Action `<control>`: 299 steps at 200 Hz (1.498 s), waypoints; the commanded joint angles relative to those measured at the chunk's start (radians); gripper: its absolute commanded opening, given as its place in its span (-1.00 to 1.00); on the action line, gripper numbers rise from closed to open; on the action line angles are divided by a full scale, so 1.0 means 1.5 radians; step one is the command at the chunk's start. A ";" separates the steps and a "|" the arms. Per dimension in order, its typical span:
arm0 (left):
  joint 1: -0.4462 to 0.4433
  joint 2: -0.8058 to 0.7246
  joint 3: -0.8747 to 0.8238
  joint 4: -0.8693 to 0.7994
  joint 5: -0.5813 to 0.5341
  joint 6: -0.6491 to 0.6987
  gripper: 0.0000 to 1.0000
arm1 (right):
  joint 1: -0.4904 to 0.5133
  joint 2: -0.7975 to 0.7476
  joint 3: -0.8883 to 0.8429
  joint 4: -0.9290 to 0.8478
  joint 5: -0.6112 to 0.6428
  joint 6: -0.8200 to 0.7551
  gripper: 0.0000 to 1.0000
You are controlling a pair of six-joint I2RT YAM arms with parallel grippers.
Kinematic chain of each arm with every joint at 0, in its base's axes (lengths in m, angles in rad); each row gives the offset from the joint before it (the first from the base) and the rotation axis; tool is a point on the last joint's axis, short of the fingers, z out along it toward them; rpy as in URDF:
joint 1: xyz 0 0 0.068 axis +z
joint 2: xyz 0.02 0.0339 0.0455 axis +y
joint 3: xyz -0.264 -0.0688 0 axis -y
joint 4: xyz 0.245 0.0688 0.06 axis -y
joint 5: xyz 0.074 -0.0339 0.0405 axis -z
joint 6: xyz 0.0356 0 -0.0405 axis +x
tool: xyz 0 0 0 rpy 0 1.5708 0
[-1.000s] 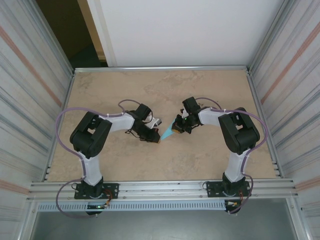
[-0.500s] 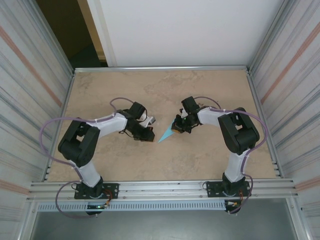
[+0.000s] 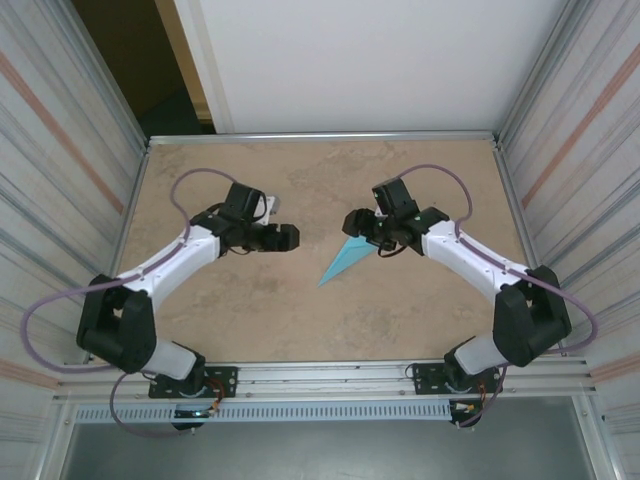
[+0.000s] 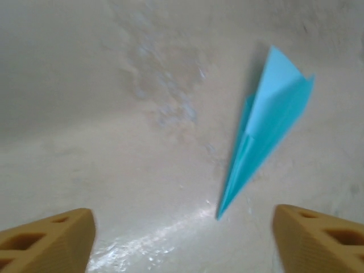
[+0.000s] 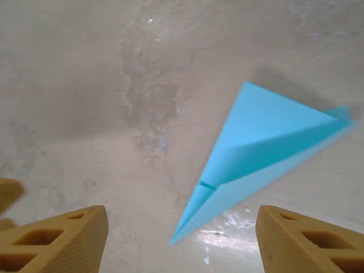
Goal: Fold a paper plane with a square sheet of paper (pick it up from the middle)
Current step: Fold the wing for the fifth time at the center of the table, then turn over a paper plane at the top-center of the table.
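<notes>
On the tan, mottled bench (image 3: 420, 310), near its middle, a small light-blue paper plane (image 3: 343, 262) is seen lying flat, held by neither arm. From above, its sharp nose is pointed toward the near edge and slightly to the left, and its wider tail is turned toward the far right. A centre crease is visible along its length.

The left tool (image 3: 286, 238) is placed to the left of the plane, well apart from it, with the arm stretched out from its base at the near left corner. In the left wrist view, the left tool (image 4: 183, 242) is shown with its two ochre fingers (image 4: 54, 242) spread wide at the bottom corners, with bare bench between them; the plane (image 4: 267, 133) lies ahead and to the right.

The right tool (image 3: 352, 222) is placed just beyond the plane's tail, close to it but not touching. In the right wrist view, the right tool (image 5: 182, 242) is likewise shown with its fingers (image 5: 307, 242) apart and nothing gripped, and the plane (image 5: 259, 151) lies on the bench ahead of them, its nose directed at the gap.
</notes>
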 commanded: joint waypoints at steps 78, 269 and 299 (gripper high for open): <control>0.023 -0.100 -0.028 -0.036 -0.152 0.026 0.97 | 0.086 0.171 0.080 -0.127 0.136 0.274 0.40; 0.037 -0.082 -0.031 -0.028 -0.114 -0.006 0.94 | 0.097 0.174 0.096 -0.149 0.200 0.287 -0.98; 0.081 -0.090 -0.052 0.002 -0.054 -0.045 0.94 | 0.097 0.149 0.127 -0.109 0.169 0.145 -1.00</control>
